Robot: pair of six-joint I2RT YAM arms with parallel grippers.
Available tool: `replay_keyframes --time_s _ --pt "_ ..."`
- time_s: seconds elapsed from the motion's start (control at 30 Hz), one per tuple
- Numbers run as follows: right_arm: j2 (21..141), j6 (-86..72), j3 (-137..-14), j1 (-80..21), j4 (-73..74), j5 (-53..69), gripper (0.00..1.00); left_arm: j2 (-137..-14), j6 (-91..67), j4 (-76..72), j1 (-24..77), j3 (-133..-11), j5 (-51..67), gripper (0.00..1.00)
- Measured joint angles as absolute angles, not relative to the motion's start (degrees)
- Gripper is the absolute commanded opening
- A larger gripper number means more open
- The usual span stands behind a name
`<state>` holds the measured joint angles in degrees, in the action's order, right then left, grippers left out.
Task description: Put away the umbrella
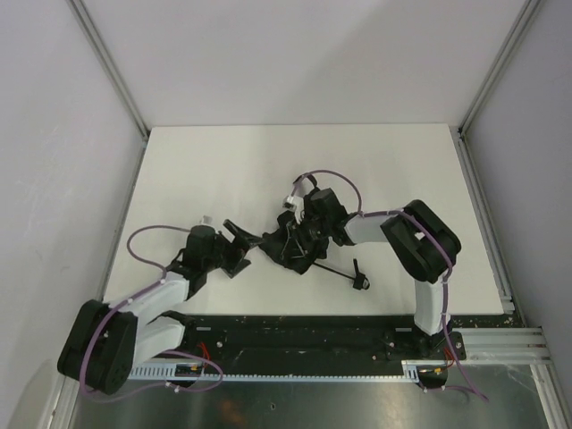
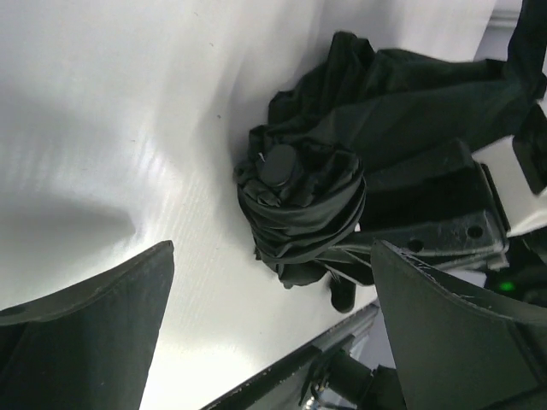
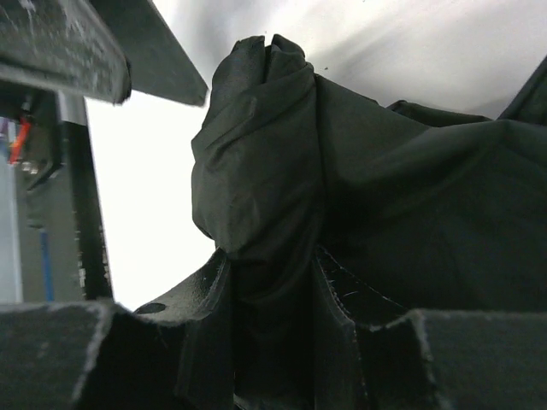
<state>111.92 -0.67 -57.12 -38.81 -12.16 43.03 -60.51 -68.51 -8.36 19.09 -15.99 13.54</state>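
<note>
A white desk (image 1: 268, 170) is lying flat in the middle of the overhead view, its matte surface catching soft, even light and showing a faint sheen in the closer wrist views. Plain pale grey walls are enclosing it: a left wall (image 1: 54, 134), a back wall (image 1: 304, 54) and a right wall (image 1: 541, 161). Two slim aluminium posts (image 1: 107, 63) are slanting up from the desk's far corners. A black strip (image 1: 295, 329) is running along the near edge, with an aluminium rail (image 1: 500, 344) at its right end and a white slotted cable duct (image 1: 179, 368) towards the left. A grey metal plate (image 1: 313, 407) is lying nearest the viewer.
</note>
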Motion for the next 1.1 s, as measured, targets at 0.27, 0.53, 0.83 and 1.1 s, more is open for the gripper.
replay_keyframes --time_s 0.27,0.53,0.83,1.1 --pt "116.4 -7.5 -58.1 -34.9 -16.4 53.7 0.0 -71.6 -74.7 -20.2 26.1 -16.0 16.7 0.99" --pt "117.1 -9.4 -58.3 -34.0 -17.7 55.8 0.0 -79.4 -84.3 -28.6 29.4 -16.6 13.6 0.97" --pt "117.1 -9.4 -58.3 -34.0 -17.7 55.9 0.0 -86.0 -89.1 -32.4 29.6 -19.3 9.1 0.67" --pt "117.0 -8.8 -59.1 -34.0 -15.2 55.3 0.0 -90.2 -87.6 -34.5 30.1 -21.0 7.9 0.29"
